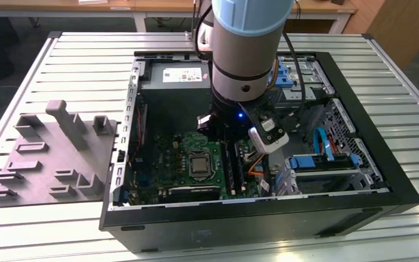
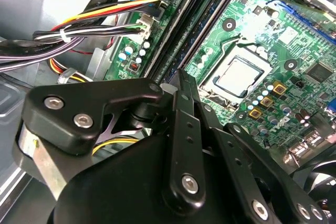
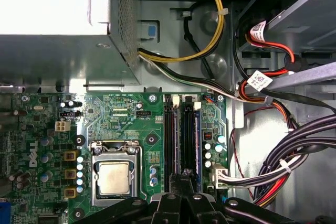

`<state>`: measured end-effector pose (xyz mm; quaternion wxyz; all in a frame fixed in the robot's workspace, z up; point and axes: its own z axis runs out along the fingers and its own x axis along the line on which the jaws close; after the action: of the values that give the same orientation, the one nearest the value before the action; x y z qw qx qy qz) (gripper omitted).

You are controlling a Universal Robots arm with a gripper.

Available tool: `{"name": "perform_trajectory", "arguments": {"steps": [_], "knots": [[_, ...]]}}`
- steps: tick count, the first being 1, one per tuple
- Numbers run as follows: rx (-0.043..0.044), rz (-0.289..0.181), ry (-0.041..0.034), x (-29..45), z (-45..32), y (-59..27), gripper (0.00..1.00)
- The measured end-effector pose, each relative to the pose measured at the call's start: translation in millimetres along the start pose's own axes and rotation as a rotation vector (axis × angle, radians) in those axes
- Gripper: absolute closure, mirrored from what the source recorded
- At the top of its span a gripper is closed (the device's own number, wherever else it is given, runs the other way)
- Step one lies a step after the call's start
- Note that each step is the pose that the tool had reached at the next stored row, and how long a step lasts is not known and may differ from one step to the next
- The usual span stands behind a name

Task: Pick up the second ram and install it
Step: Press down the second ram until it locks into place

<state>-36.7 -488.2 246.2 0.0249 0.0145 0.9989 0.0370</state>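
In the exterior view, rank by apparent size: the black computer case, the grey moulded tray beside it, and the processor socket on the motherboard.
Largest to smallest, as they look in the exterior view:
1. Black computer case
2. Grey moulded tray, on the exterior view's left
3. Processor socket
None of these are close calls.

The second ram (image 3: pixel 188 132) is seen edge-on in the first wrist view, as a slim, long dark strip with a bluish line along one side. It stands upright on its long edge among the long black slots of the green motherboard, parallel to them. One end lies near the pale slot clips towards the grey power supply box. The other end runs under the tip of the pincer (image 3: pixel 184 176). In the exterior view the second ram (image 1: pixel 233 159) is a dark bar just beside the processor socket, inside the open computer case. Whether it is pressed fully home cannot be told.
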Motion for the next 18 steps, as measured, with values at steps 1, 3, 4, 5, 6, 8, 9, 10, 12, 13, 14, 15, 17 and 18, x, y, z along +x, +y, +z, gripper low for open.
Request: {"name": "perform_trajectory", "arguments": {"steps": [1,3,4,5,6,8,9,10,12,13,14,15,17,18], "knots": [[0.0000,0.000,0.0000,0.0,0.0,0.0,0.89],[0.0001,0.000,0.0001,0.0,-0.1,0.1,0.89],[0.0004,0.000,0.0001,0.0,-0.1,0.5,0.89],[0.0003,0.000,0.0000,0.1,0.1,1.4,0.89],[-0.0001,0.000,0.0000,0.1,0.5,2.5,0.89],[-0.0007,0.000,0.0000,0.2,1.2,4.9,0.89],[-0.0015,0.000,0.0001,0.3,1.5,6.3,0.89],[-0.0025,0.000,0.0001,0.3,1.9,7.8,0.89],[-0.0034,0.000,0.0001,0.5,2.6,12.1,0.89],[-0.0035,0.000,0.0001,0.5,2.9,14.0,0.89],[-0.0035,0.000,0.0001,0.6,3.2,15.9,0.89],[-0.0034,0.000,0.0001,0.7,3.5,17.7,0.89],[-0.0034,0.000,0.0001,0.8,4.1,21.2,0.89],[-0.0035,0.000,0.0001,0.9,4.4,22.9,0.89]]}}
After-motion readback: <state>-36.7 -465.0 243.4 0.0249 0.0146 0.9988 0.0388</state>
